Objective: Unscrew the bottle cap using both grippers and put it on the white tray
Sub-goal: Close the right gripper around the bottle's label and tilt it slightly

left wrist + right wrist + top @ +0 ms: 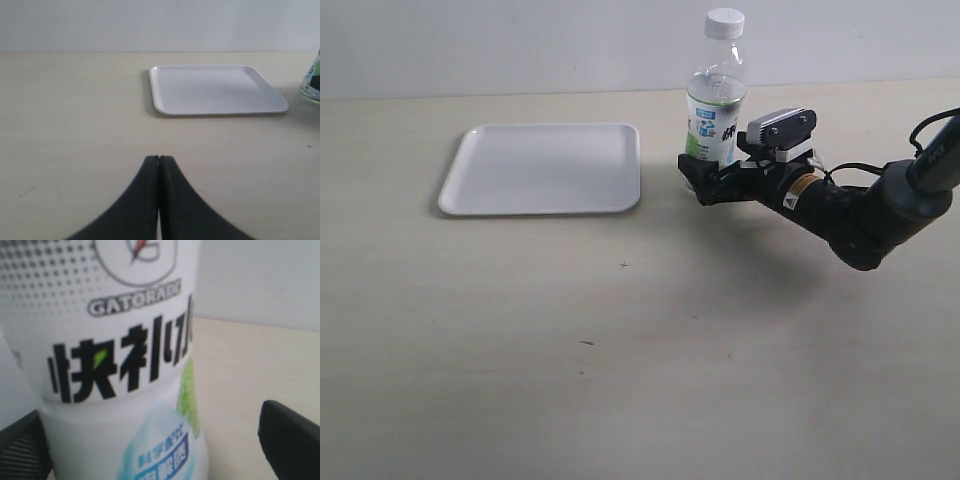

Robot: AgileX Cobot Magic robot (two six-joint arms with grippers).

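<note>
Step in hand: securing the bottle (717, 110), which stands upright on the table (620, 350) near the right edge of the white tray (540, 168), with its cap (724, 22) on. The right gripper (710, 178) straddles the bottle's lower body with jaws spread and a gap showing beside one finger. The left gripper (159, 167) is clenched on nothing, raised well over the table and facing the tray. Next, as I judge it, the right must close firmly on the body, then the left must open and reach the cap.
</note>
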